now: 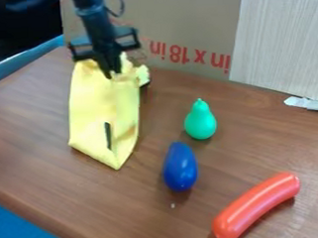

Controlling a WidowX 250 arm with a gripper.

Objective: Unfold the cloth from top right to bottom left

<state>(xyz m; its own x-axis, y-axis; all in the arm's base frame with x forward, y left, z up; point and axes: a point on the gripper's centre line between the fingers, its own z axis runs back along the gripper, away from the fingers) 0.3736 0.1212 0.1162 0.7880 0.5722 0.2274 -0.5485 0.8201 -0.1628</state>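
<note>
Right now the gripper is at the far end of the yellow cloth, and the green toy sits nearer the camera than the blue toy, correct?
Not quite: the camera view shows the blue toy nearer the camera than the green toy. The gripper is at the yellow cloth's far end.

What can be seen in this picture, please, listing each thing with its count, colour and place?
Cloth: one, yellow, left of centre, its top at the gripper
Pear-shaped object: one, green, right of the cloth
Rounded, elongated object: one, blue, nearer the camera than the green one
Sausage-shaped object: one, red-orange, lower right
Table: one, brown wood-look, under these things
Cardboard: one, brown with red print, behind the table
Panel: one, pale grey, upper right
Flat piece: one, whitish, right edge
Arm with gripper: one, black, upper left
</note>
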